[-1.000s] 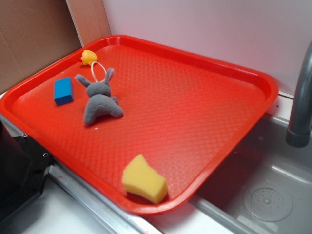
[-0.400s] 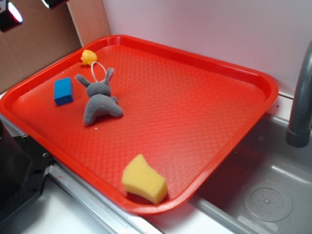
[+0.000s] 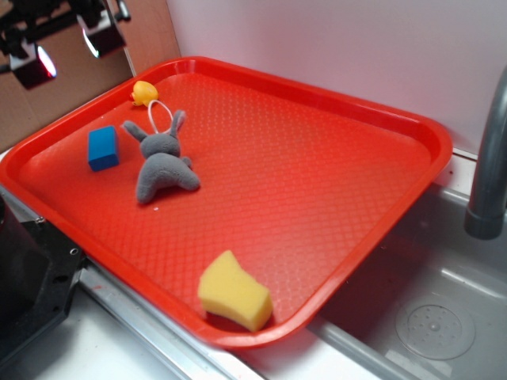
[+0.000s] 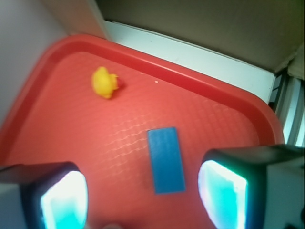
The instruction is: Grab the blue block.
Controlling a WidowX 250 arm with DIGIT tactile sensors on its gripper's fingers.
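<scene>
In the exterior view, the gripper [image 3: 67,51] hung high at the far left, above and beyond the rim of the red tray [image 3: 238,340], with its jaws spread wide and nothing between them. The blue block [image 3: 103,148] lay flat in the tray's far-left part, below the gripper and toward the near side of it, just left of the grey plush bunny [image 3: 162,166] and apart from it; a small yellow toy [image 3: 144,93] sat farther back, and the yellow sponge wedge [image 3: 234,291] rested well apart at the near edge. In the wrist view, the block [image 4: 166,160] appeared between the two lit fingertips [image 4: 224,200], a little nearer the right one, its long axis running nearly straight away from the camera, across the line joining the jaws. By that showing, the jaws would likely close across the block's short width after a mostly straight descent.
</scene>
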